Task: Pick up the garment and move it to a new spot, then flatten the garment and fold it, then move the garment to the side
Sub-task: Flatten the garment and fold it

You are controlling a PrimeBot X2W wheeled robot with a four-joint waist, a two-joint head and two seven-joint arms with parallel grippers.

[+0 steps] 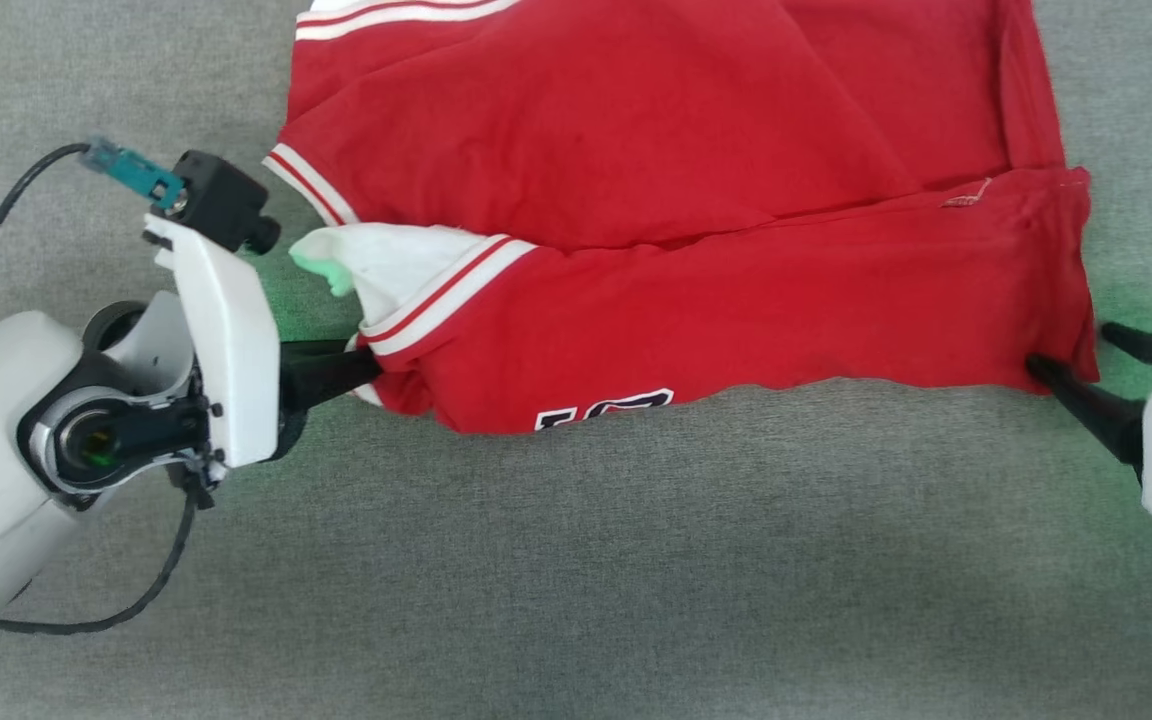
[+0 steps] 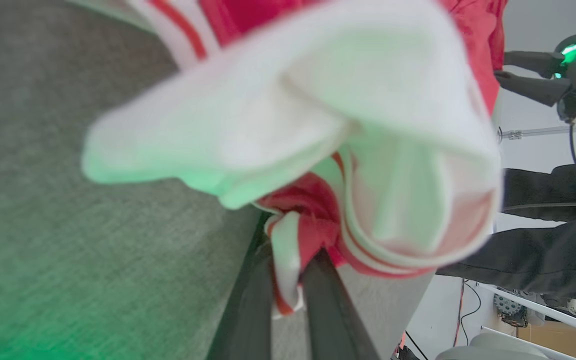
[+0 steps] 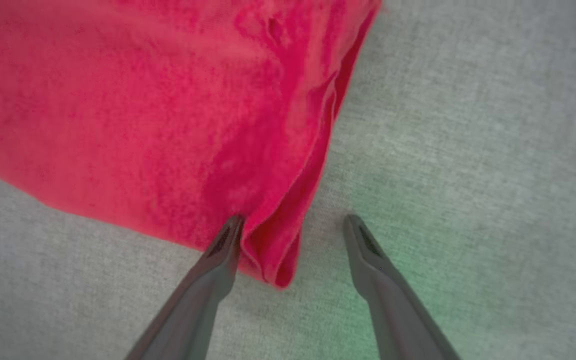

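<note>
The garment (image 1: 696, 230) lies across the upper middle of the head view on a gray woven surface (image 1: 576, 580). It is red and doubled over, with a lower layer meeting the upper one along a slanting crease. Red-and-white striped trim (image 1: 311, 190) edges it at the upper left and centre left, where a white sleeve panel (image 1: 391, 260) bunches out. Black, white-outlined lettering (image 1: 604, 408) peeks from the bottom hem.

At the left centre, the left gripper (image 1: 364, 366) is clamped on the sleeve end (the left wrist view shows striped trim pinched between the two dark fingers). At the right edge, the right gripper (image 3: 293, 220) stands with its fingers spread and grips nothing. One finger touches the garment's lower right corner, while the other rests over bare surface just beside it.
</note>
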